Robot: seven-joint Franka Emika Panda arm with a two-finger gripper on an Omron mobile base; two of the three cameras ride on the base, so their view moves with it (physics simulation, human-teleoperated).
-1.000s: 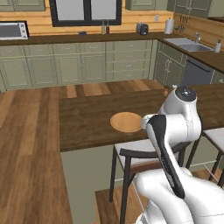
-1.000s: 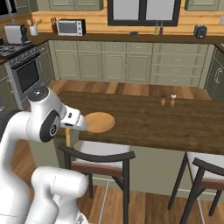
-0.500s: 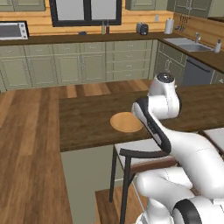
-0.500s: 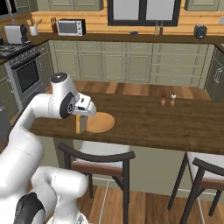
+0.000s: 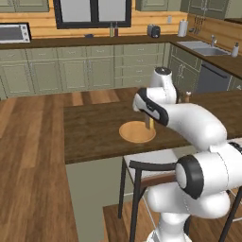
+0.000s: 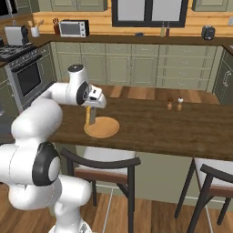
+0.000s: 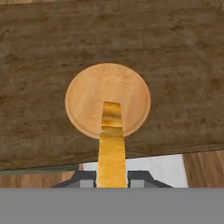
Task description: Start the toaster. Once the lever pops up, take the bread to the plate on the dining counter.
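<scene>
Fingers: the gripper [image 7: 112, 179] is clamped on the bread [image 7: 112, 144], one dark tip on each flat face, the slice held on edge between them.
Bread's long axis: it runs straight out from the fingers toward the plate [image 7: 83, 94]; in the hand view its far end overlaps the plate's middle.
Bread against plate: in the left base view the bread [image 5: 150, 122] hangs upright under the gripper [image 5: 147, 113], with its lower edge over the rim of the plate [image 5: 132, 133] nearest the arm; in the right base view the bread [image 6: 88, 116] stands at the plate's [image 6: 105, 128] edge on the arm's side.
Plate against counter: it lies flat on the dining counter [image 5: 90, 130], near the edge where the stools stand.
Coming move, as I judge it: straight down, perhaps a little further toward the plate's middle, then let go; the slice would tip flat from its edge.
Hard to make out: whether the lower edge already touches the plate or hangs just above it; the gap looks small, but no view is level with it.
Cut off: the near end of the bread, lost between the fingers.
Toaster: on the far wall counter [image 5: 153, 30], well apart from the plate.
</scene>
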